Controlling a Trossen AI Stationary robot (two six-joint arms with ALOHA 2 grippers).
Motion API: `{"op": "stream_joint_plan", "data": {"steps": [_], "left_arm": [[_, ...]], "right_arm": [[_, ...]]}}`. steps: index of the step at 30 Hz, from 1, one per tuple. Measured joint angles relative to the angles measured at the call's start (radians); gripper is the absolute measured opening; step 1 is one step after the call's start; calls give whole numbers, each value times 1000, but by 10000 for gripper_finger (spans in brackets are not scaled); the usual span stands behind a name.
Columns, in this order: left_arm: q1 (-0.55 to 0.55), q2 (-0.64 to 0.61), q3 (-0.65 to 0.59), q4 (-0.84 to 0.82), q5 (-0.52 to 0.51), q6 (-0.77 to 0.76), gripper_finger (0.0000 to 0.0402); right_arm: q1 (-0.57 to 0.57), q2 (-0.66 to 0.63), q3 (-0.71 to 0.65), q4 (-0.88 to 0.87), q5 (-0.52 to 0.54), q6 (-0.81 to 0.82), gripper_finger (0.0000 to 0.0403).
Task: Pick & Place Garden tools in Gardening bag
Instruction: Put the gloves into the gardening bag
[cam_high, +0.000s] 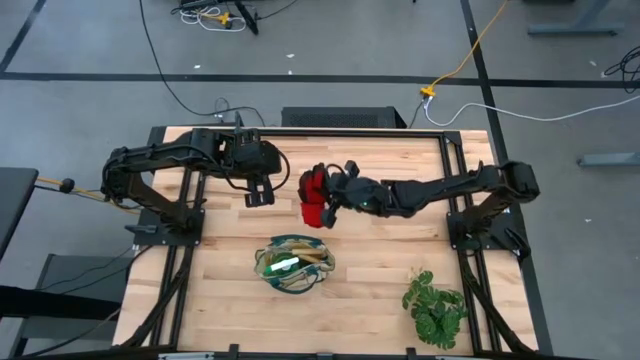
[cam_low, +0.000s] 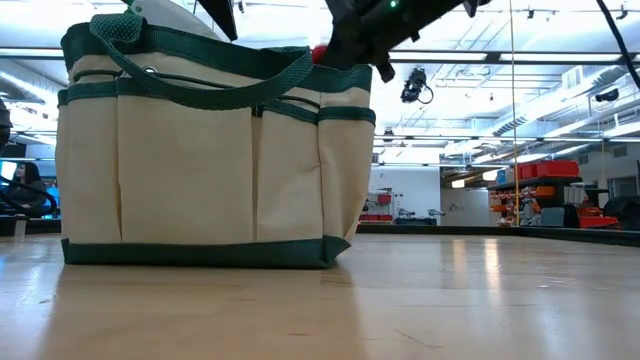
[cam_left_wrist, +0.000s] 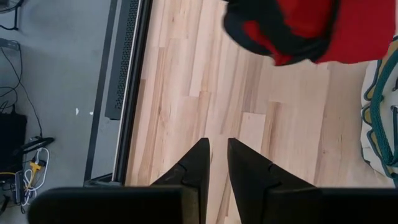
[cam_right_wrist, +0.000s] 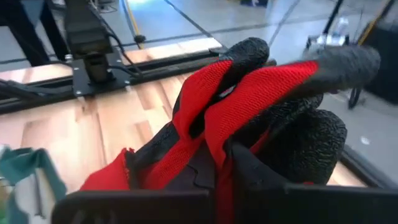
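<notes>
The red glove, with black coated fingers, hangs above the table's middle in my right gripper, which is shut on it. A bit of the glove shows above the bag in the low view. The gardening bag, cream canvas with green trim, stands on its base toward the near edge of the table. A green spray bottle and wooden handles lie inside it. My left gripper hovers left of the glove, its fingers slightly apart with nothing between them. My right gripper pinches the glove's bunched middle between its two fingers, several layers folded together. It reaches in from the table's right, slanting a little downward. The glove itself hides the fingertips. The glove is lifted clear of the table, its black fingers sticking out ahead and a red flap drooping.
A leafy green plant sits near the table's near right corner. Black frame rails run along the table's edges. Bare wood lies between the glove and the bag.
</notes>
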Motion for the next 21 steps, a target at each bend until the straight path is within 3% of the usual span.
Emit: {"op": "stream_joint_plan", "data": {"steps": [21], "left_arm": [[0,0,0,13,0,0,62]], "right_arm": [[197,0,0,98,136,-46,6]]}}
